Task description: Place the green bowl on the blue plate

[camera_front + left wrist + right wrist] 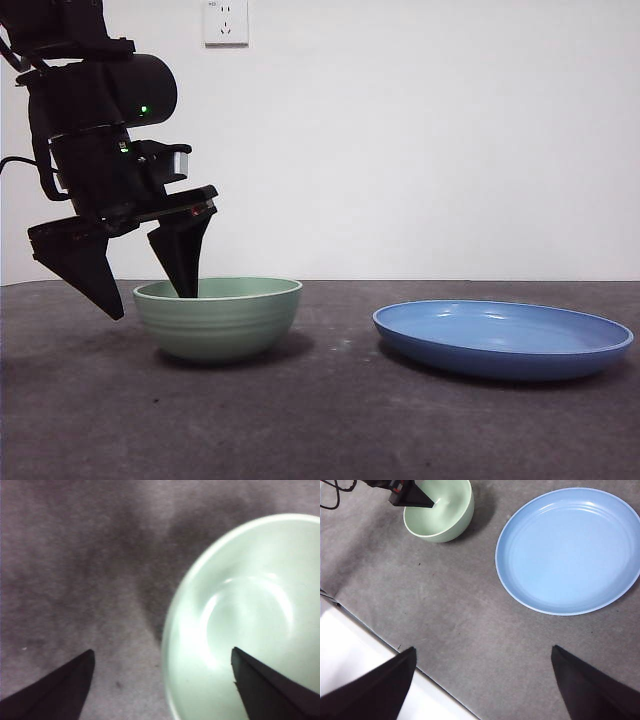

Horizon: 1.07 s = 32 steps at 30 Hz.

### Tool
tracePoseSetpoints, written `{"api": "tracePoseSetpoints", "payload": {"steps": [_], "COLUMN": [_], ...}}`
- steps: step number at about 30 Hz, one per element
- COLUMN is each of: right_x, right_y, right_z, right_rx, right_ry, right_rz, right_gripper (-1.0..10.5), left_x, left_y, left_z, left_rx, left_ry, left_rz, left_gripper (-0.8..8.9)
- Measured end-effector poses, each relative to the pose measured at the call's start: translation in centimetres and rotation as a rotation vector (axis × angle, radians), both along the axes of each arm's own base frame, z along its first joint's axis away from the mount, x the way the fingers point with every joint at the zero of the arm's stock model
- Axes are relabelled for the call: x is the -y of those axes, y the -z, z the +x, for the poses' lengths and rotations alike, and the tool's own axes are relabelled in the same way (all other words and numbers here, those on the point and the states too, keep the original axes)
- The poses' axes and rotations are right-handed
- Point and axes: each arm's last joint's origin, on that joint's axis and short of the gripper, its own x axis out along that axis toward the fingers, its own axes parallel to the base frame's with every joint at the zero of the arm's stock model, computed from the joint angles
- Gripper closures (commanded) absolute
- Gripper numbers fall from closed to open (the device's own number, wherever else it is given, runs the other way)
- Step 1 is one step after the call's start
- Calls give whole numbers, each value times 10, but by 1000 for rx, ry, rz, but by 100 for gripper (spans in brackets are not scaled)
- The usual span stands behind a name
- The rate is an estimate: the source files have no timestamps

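The left gripper (152, 300) is held open astride the near wall of the green bowl (219, 318): one jaw is inside the bowl, the other outside it above the table (300, 420). The grasp step is judged to be in hand; nothing is gripped yet. Closure on the rim is called for next, then a lift. The blue plate (503, 339) lies well apart, to the bowl's right. The right gripper (480, 680) is held open, waiting high above the table.
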Motion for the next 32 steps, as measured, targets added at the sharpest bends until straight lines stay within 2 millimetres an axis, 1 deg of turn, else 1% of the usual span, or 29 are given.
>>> {"api": "tracePoseSetpoints", "payload": {"steps": [2, 7, 9, 20, 23, 25, 28, 30, 32], "right_x": [0, 0, 0, 0, 0, 0, 0, 0, 0], "right_y": [0, 0, 0, 0, 0, 0, 0, 0, -1], "right_z": [0, 0, 0, 0, 0, 0, 0, 0, 1], "right_rx": [0, 1, 2, 4, 4, 4, 4, 6, 8], "right_ry": [0, 0, 0, 0, 0, 0, 0, 0, 0], "right_rz": [0, 0, 1, 1, 1, 1, 1, 1, 1], "right_gripper": [515, 515, 515, 515, 515, 515, 515, 515, 515], "left_x": [0, 1, 1, 3, 4, 7, 15, 25, 36], "left_y": [0, 0, 0, -1, -5, -14, -36, -54, -66], "left_z": [0, 0, 0, 0, 0, -4, -8, -10, -11], "left_rx": [5, 4, 4, 13, 22, 43, 96, 143, 166], "left_ry": [-3, -1, -1, -5, -9, -4, 12, 34, 59], "left_rz": [12, 12, 12, -1, -32, -57, -98, -134, -176], "left_gripper": [529, 734, 801, 804, 804, 804, 804, 804, 804]}}
